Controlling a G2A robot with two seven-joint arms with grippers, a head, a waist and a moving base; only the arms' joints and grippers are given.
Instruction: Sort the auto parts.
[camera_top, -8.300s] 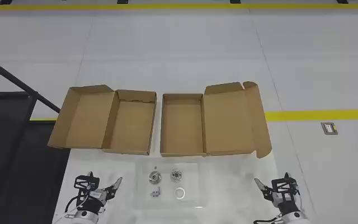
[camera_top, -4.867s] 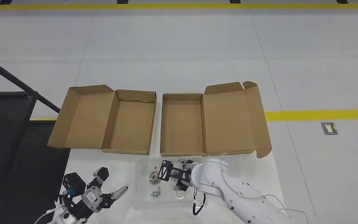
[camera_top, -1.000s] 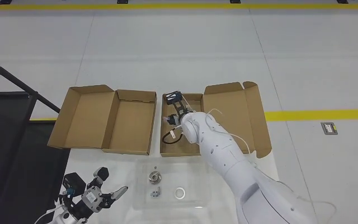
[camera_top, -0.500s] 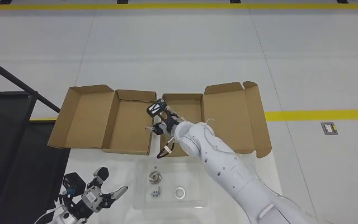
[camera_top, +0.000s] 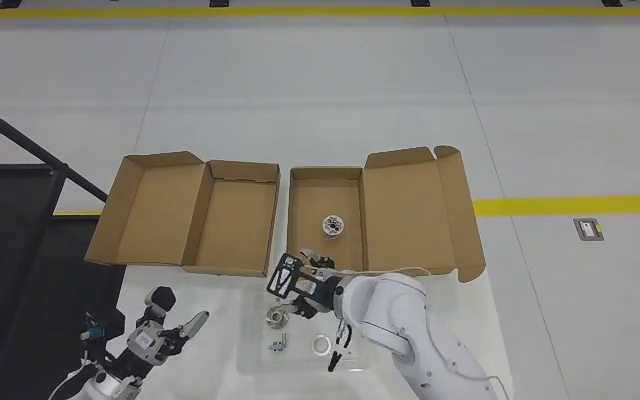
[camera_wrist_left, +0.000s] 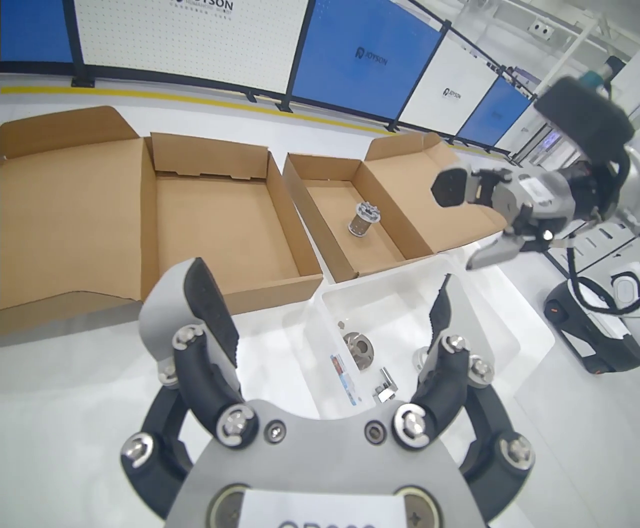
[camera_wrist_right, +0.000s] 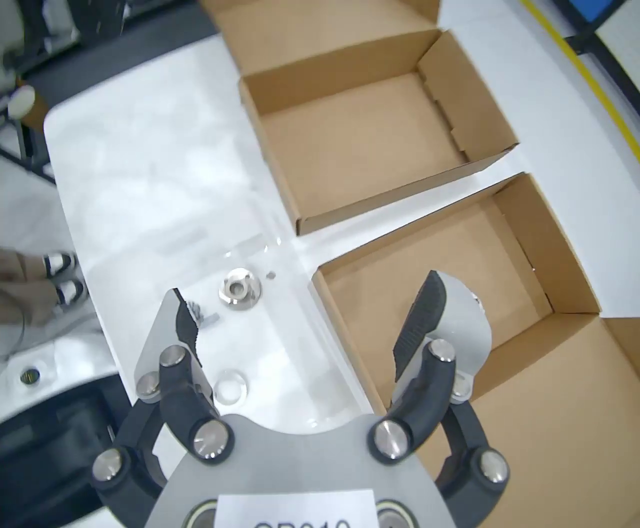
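right end effector (camera_wrist_right: 306, 300) spread, empty, over clear tray (camera_top: 300, 362) at 6 o'clock; flanged hub (camera_top: 277, 316) lies in the tray nearby. splined part (camera_top: 330, 224) in right box (camera_top: 325, 195) at 12. left end effector (camera_wrist_left: 320, 285) spread. risk: descent clips tray wall; slick hub skids.

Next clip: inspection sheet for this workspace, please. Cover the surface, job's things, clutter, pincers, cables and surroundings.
Surface: white table carrying two boxes and a tray.
Job's things: toothed part stands inside the right cardboard box; left cardboard box lies open beside it; clear tray holds a flanged part, a small bracket and a white ring.
Clutter: nothing seen.
Pincers: left pincer open, holding nothing, short of the tray; right pincer open, holding nothing, where tray meets right box.
Cables: black cable hangs from the right arm.
Surroundings: yellow floor line; blue and white panels.
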